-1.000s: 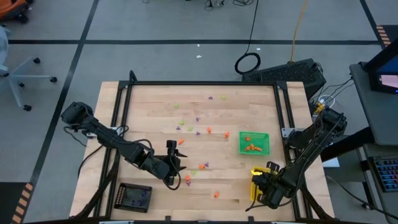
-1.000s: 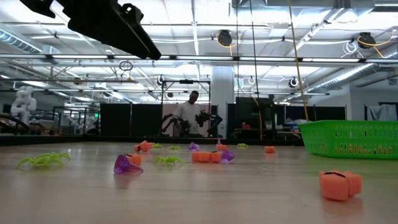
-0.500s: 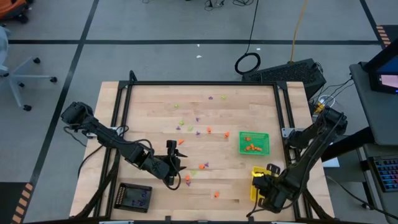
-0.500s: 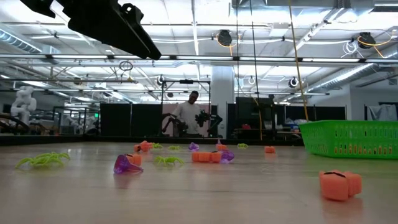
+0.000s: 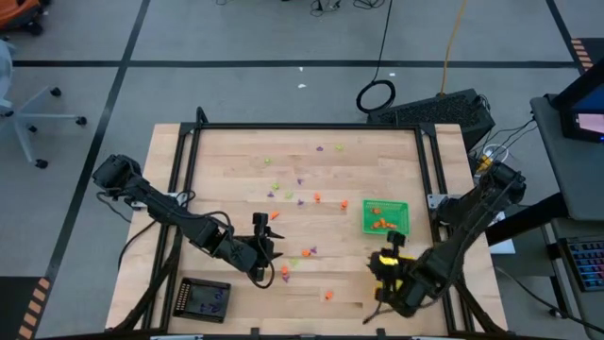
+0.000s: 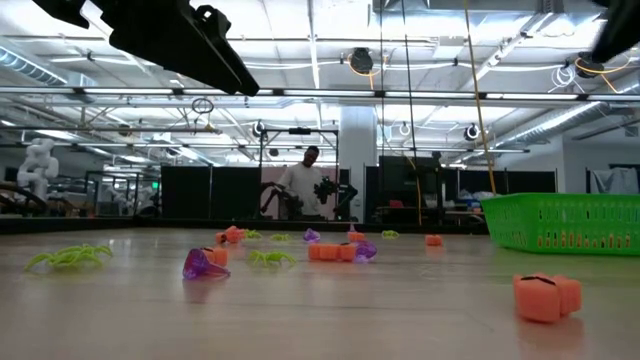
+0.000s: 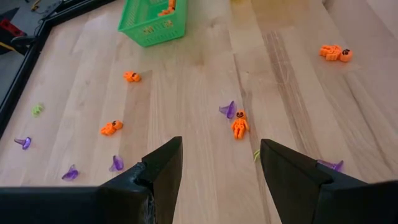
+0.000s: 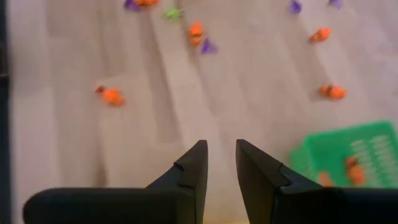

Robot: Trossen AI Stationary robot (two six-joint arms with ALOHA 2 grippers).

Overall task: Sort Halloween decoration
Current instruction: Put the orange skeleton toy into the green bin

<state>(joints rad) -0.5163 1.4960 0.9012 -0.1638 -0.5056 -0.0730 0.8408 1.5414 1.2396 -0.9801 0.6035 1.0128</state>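
The Halloween decoration lies loose over the wooden table: orange, purple and lime trinkets. More orange ones lie in the green tray. My left gripper hovers open near the table's middle. In its wrist view an orange figure and a purple piece lie ahead of its fingers. My right gripper hangs near the front right, over the yellow tray. Its fingers stand a narrow gap apart with nothing between them.
A black tray sits at the front left. A black frame runs around the table top. In the low view the green tray stands at the right and an orange trinket lies near. A person stands in the room behind.
My right gripper has risen from over the yellow tray, shifted toward the table's left and turned. Its arm now shows in the upper right corner of the low view. The left arm and the trinkets have kept still.
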